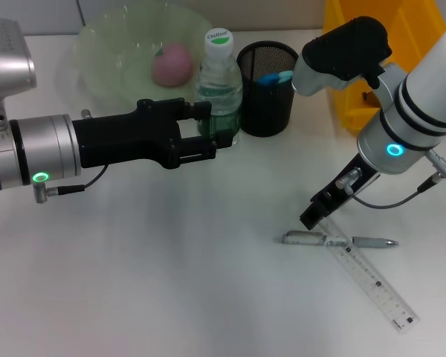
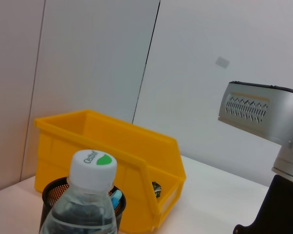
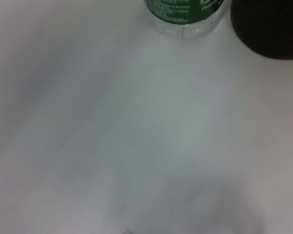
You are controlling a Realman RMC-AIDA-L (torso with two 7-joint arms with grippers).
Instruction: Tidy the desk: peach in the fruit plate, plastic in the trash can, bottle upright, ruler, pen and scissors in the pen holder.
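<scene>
A clear water bottle with a white and green cap stands upright next to the black mesh pen holder. It also shows in the left wrist view and the right wrist view. My left gripper is open, with its fingers on either side of the bottle's lower left edge. My right gripper hangs just over the upper end of a clear ruler, which lies across a silver pen. A pink peach sits in the green fruit plate. Something blue sticks out of the holder.
A yellow bin stands at the back right, behind the right arm; it also shows in the left wrist view. The white table stretches bare across the front left and middle.
</scene>
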